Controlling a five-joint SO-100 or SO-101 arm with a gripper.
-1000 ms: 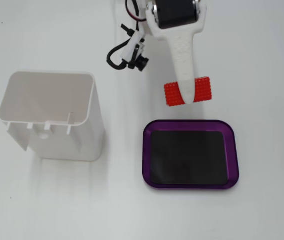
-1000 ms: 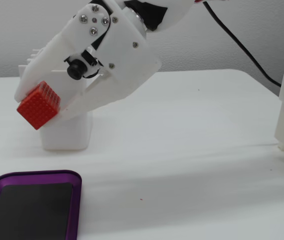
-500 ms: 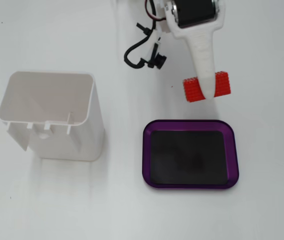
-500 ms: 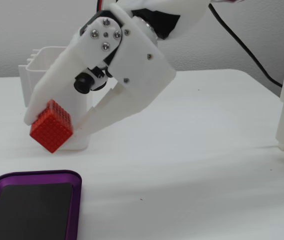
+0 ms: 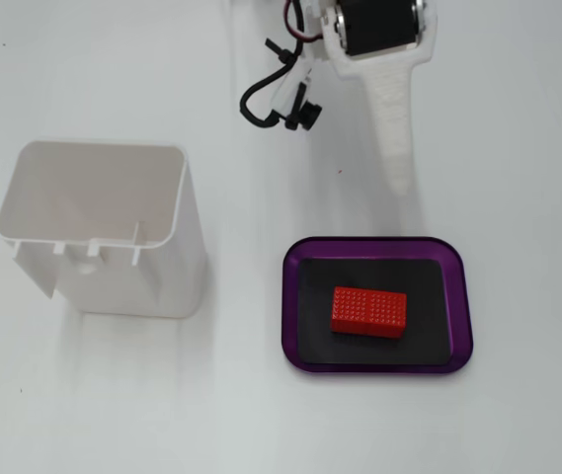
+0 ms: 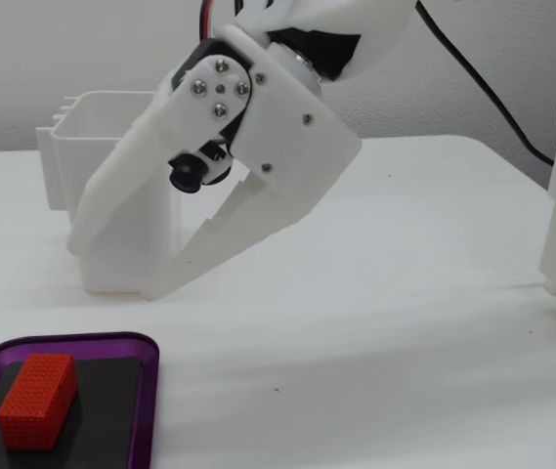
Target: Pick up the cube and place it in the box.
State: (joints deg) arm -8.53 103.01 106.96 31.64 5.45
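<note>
The cube (image 5: 369, 312) lies flat on the black floor of the box (image 5: 463, 296), roughly in the middle and clear of the purple rim on every side, so by the look of things the placing is done. The claw (image 6: 111, 264) hangs above the table (image 6: 405, 322), spread open and holding nothing, tips pointing down toward the box rather than the white container. I'd judge this to be the closing step: all the next move calls for is lifting the arm up and away without brushing the box or the container.

From above, in a fixed view, only one white finger (image 5: 394, 128) shows, tapering toward the box's far edge, so the gap between the two can't be read there. The side-on fixed view shows both fingers apart and off the table, and the claw's little camera (image 6: 188, 174) too, but it crops the box (image 6: 146, 391) to a corner, the cube (image 6: 38, 401) sitting inside.
</note>
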